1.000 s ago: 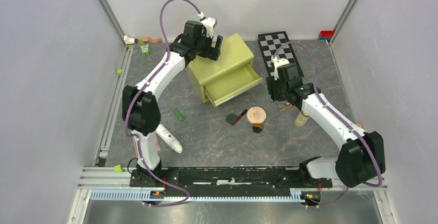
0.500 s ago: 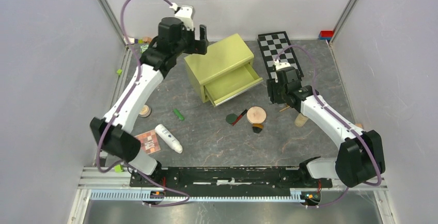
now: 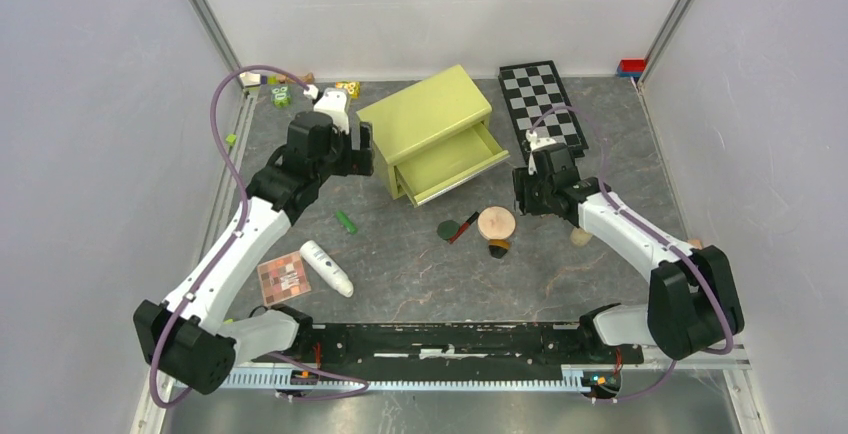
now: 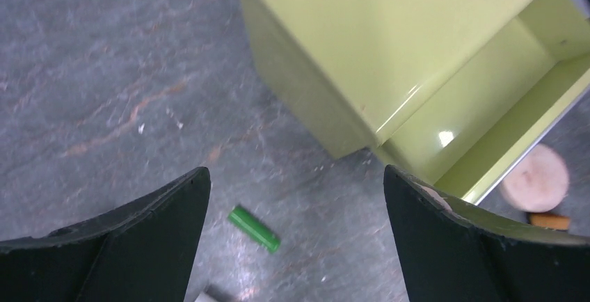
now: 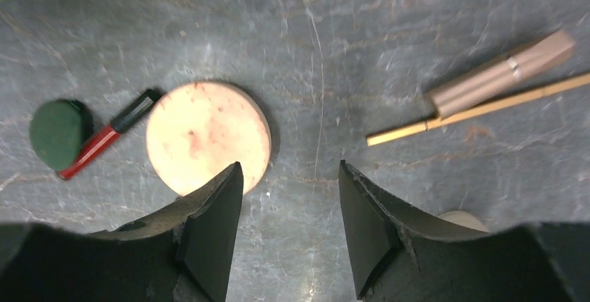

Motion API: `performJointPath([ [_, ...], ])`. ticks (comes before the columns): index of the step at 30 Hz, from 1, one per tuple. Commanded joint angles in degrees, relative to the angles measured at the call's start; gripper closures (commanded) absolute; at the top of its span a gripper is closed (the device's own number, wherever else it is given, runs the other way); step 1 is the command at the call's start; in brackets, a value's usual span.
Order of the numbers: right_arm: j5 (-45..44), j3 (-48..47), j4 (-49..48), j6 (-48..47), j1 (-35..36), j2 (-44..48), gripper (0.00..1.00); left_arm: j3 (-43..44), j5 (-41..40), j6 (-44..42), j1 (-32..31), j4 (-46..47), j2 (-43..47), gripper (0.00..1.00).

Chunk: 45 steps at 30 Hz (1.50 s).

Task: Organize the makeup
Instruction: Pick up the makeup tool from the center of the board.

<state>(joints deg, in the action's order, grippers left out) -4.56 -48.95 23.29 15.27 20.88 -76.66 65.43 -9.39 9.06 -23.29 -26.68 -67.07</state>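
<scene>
My left gripper [image 3: 357, 150] [image 4: 296, 174] is open and empty, hovering left of the yellow-green cabinet [image 3: 428, 114] above a small green stick [image 3: 345, 222] [image 4: 254, 229]. My right gripper [image 3: 524, 195] [image 5: 290, 167] is open and empty, just right of the round peach compact [image 3: 496, 222] [image 5: 207, 137]. Beside the compact lie the dark green disc [image 3: 448, 228] [image 5: 57, 133] and the red stick [image 3: 464, 226] [image 5: 104, 142]. The white tube [image 3: 327, 267] and the square palette [image 3: 283, 276] lie near left. The beige bottle [image 3: 579, 238] [image 5: 463, 220] is partly hidden by the right arm. The tan jar is hidden.
The cabinet's drawer [image 3: 452, 167] [image 4: 487, 121] is pulled open and holds nothing. A checkerboard [image 3: 543, 102] lies at the back right. Toy blocks [image 3: 280, 95] sit at the back left. A taupe stick [image 5: 501, 74] and a thin wooden stick [image 5: 480, 110] lie right of the compact.
My left arm swung from above the cabinet's back left corner up and nearer, to the cabinet's left side. My right gripper crept slightly toward the compact.
</scene>
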Motion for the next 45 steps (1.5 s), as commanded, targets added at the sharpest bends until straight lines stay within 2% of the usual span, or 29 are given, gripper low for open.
performJointPath([
  [1,1.99,4.23,-3.92,2.45,-0.02,1.33,0.41,-4.22,-4.01,-1.06,-0.24,2.00,4.64,0.00],
  [10,2.51,11.35,-14.48,8.13,-0.02,0.95,0.43,-5.74,-7.49,-3.51,-0.20,3.21,5.40,0.00],
  [25,8.68,13.60,-19.16,10.00,-0.05,-3.31,0.50,-5.84,-6.52,-4.23,-0.20,3.22,4.98,0.00],
  [31,9.40,13.88,-19.86,9.98,-0.09,-4.86,0.62,-5.84,-6.36,-4.31,-0.20,3.21,4.68,0.00],
  [42,7.27,13.79,-19.38,9.14,-0.10,-2.26,0.84,-5.75,-5.91,-4.40,-0.19,3.15,3.83,0.00],
  [45,6.05,13.50,-18.71,8.68,-0.06,-1.25,0.87,-5.75,-5.91,-4.40,-0.18,3.20,3.86,0.00],
])
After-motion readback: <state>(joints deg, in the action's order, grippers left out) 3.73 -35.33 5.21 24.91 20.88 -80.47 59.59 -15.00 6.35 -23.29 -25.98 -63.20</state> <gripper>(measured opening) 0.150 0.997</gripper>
